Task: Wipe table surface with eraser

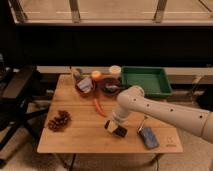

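Right now the eraser (116,129), a small black block with a pale tan side, sits low on the desk (75,140) toward the front middle of the wooden top, and it is clamped in the pincer (114,125), which is closed on it at the end of the white arm (155,111) reaching in from the right. The block looks pressed to the planks or just above them; contact cannot be told for certain. Just right of it lies a blue-grey pad (149,137), near but apart. Behind it, an orange-red stick (100,107) lies on the wood, and farther back stand 2 dark bowls (86,86), a small orange thing (96,75) and a pale cup (115,71), with a green tray (146,81) at the back right. A cluster like a pine cone (59,120) rests at the front left. The step in hand appears to be the wiping stroke itself. To do it well, the flat face should stay level on the wood under light, even pressure, moving in straight overlapping passes across the bare front strip. Strokes to the right risk pushing the pad off the edge, and strokes backward could roll the stick, so sweeping left through the open patch seems safest.
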